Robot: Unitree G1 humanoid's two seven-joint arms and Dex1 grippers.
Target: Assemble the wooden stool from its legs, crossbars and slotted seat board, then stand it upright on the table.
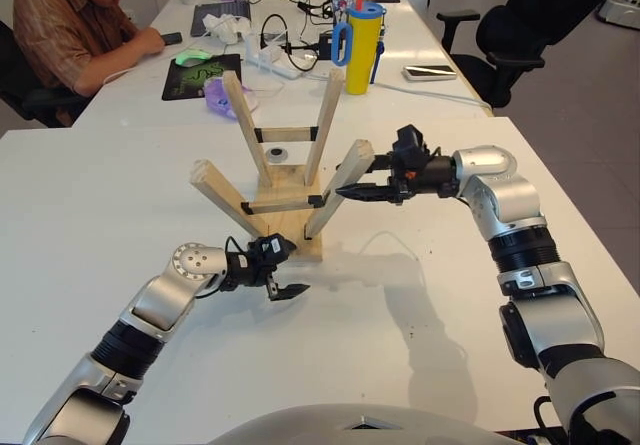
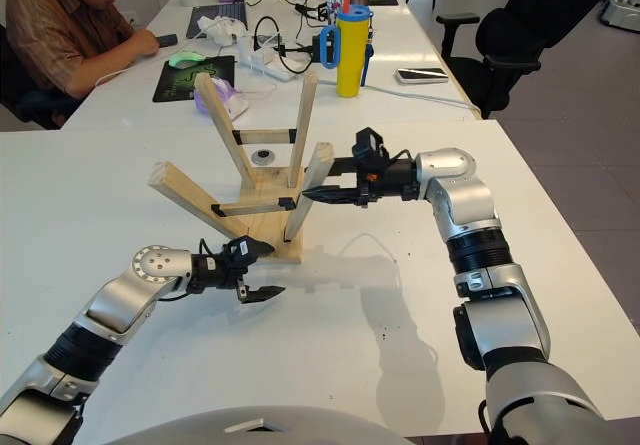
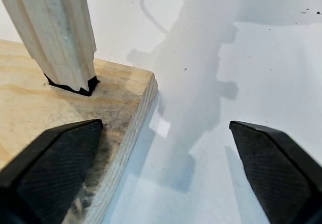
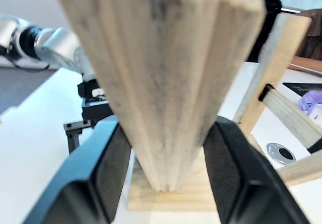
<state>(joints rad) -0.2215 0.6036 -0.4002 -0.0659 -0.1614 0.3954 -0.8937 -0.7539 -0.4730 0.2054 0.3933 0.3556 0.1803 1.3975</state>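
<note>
The stool [image 1: 285,180] is seen upside down at the centre of the frame in the left eye view, on the white table [image 1: 120,195]. Its board [image 1: 312,248] lies flat on the table, and four legs [image 1: 245,125] are splayed upward from it. Two crossbars [image 1: 280,205] are fitted between the legs, one nearer the lower edge of the frame and one farther up. Black tape [image 3: 70,87] is seen where a leg enters the board.

The right gripper [image 1: 345,193] is held level, right of centre, on the right-hand near leg [image 1: 348,170]. In the right wrist view its fingers [image 4: 113,168] are pressed against opposite sides of that leg, so the jaws are clamped on it.

The left gripper [image 1: 288,289] is placed below centre, just beside the near corner of the board. Its jaws are spread wide with nothing between them. In the left wrist view one finger [image 3: 55,153] is seen over the corner of the board and the other over bare table. Whether the first finger touches the wood cannot be told from these angles.

A round grommet [image 1: 277,153] is set into the table between the far legs. On a second table across the top of the frame, a yellow bottle [image 1: 363,50] with a blue lid is stood upright, and a phone [image 1: 430,72] is laid to its right. A black chair [image 1: 510,45] is placed at the upper right.
</note>
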